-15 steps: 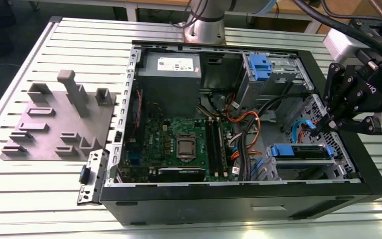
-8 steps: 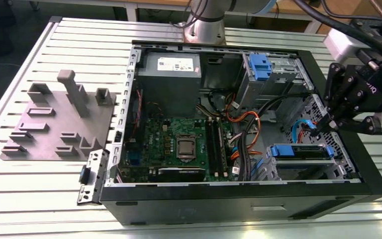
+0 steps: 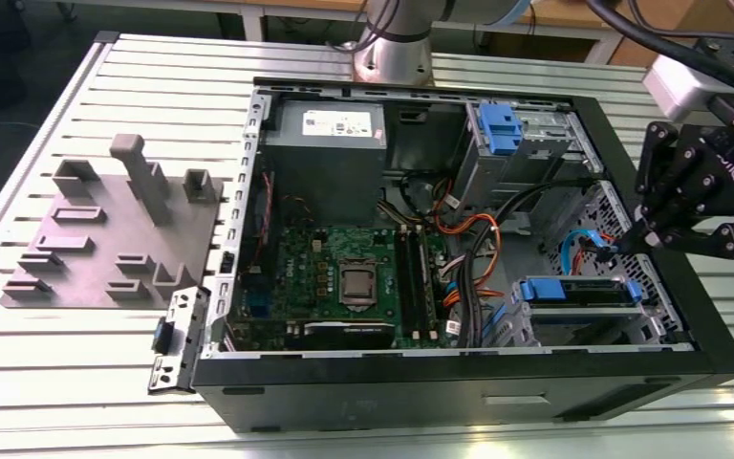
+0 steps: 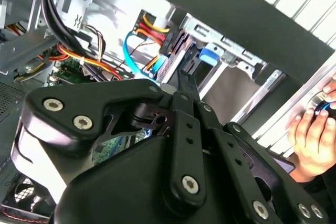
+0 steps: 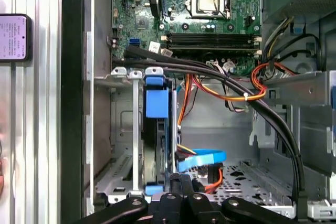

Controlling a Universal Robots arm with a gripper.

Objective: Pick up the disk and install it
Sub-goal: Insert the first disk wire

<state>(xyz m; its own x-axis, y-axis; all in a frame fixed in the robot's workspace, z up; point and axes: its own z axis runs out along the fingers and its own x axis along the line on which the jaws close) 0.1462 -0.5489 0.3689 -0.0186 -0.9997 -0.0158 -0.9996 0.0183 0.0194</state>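
1. The claw (image 5: 181,181) has its fingers brought together with nothing between them. In the exterior view it hangs over the case's open side, tips angled down into the drive corner.
2. Just beside the fingertips lie a flat blue data cable (image 5: 202,158) and some orange wires (image 5: 210,90). Whether the blue cable is plugged into anything cannot be told.
3. Just ahead of the tips, the disk (image 5: 157,109) stands on edge in a slot of the metal drive cage (image 5: 134,145), its blue carrier frame facing outward. It looks seated there, or nearly so, apart from the claw.
4. Handling, as a judgement:
   - The disk is probably dense for its size, rigid, and sensitive to knocks.
   - Its bare metal faces would likely be slick.
   - The blue plastic frame should give slightly and offer better friction, so the frame's exposed end or its two long edges look like the sensible hold.
   - The nearby cables could snag a wide approach.
5. Farther off, a black cable bundle (image 5: 252,103) crosses the case.
6. Beyond that lies the green motherboard (image 5: 210,30), well apart from the claw.
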